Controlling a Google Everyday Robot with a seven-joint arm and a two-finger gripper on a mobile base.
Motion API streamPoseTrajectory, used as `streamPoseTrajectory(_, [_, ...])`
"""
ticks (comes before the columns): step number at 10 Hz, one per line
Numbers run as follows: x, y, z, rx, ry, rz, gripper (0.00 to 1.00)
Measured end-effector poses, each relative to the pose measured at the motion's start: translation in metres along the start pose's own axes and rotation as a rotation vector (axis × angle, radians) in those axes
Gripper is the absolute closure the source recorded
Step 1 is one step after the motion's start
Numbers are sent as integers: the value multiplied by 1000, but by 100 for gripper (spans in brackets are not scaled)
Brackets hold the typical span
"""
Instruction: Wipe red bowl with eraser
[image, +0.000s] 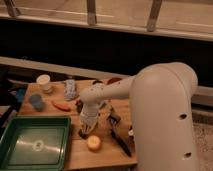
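The white arm reaches down from the right, and the tool (84, 131) sits low over the middle of the table (80, 159), just right of the green tray (35, 119). The tool is closed, but I cannot tell whether it is gripping anything. Its tip is lost in a dark patch against the wood. That small dark shape at the tip is probably the eraser (82, 134), but whether it is held or only lies under the tool is not clear.

A pale yellow round object (93, 143) stands on the near part of the table, just near and right of the tool and apart from it. It is upright and nothing touches it. A black-handled utensil (119, 140) lies to its right. A red-orange long object (61, 106), a blue cup (35, 101) and a white cup (44, 82) sit farther left and away.

By my reading the step in hand is taking up the eraser, and the wiping has not begun. The next move calls for a firm hold on the block. Then comes a small lift and a carry toward the far right, to bring it over the red bowl. The tool should come down gently so the block meets the inside of the bowl without pushing this light bowl along the table.
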Motion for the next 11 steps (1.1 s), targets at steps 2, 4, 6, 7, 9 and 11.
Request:
streamPoseTrajectory(2, [1, 4, -7, -1, -13, -9, 100])
streamPoseTrajectory(4, [2, 3, -23, 3, -46, -2, 95])
streamPoseTrajectory(6, [5, 5, -46, 6, -80, -3, 77])
streamPoseTrajectory(7, [7, 5, -52, 8, -90, -2, 68])
streamPoseTrajectory(9, [9, 7, -51, 14, -88, -3, 47])
streamPoseTrajectory(11, [9, 9, -40, 16, -79, -3, 35])
